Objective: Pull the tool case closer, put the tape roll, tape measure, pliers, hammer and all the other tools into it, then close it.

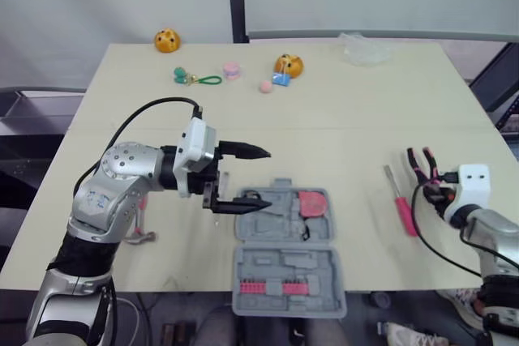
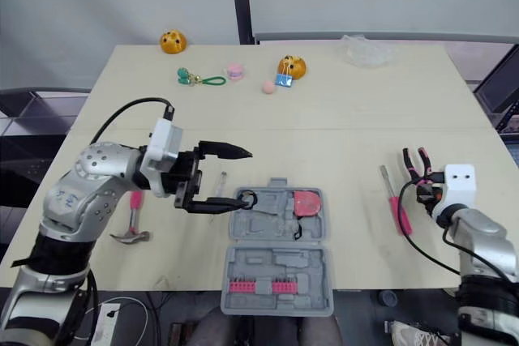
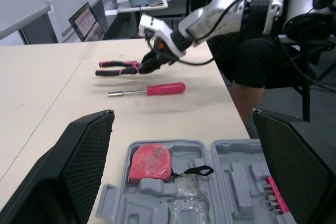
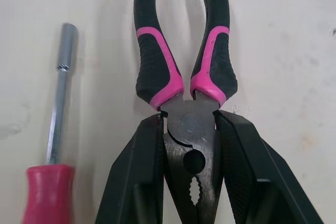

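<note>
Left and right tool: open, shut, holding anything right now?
Left tool: open, holding nothing.
Right tool: shut on the pliers.

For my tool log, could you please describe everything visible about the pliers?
The pliers have a dark metal head with serrated teeth and black grips banded in pink, slightly spread. The right claw is shut on the head, a finger on each side. They are at the table's right, beside the red screwdriver.
</note>
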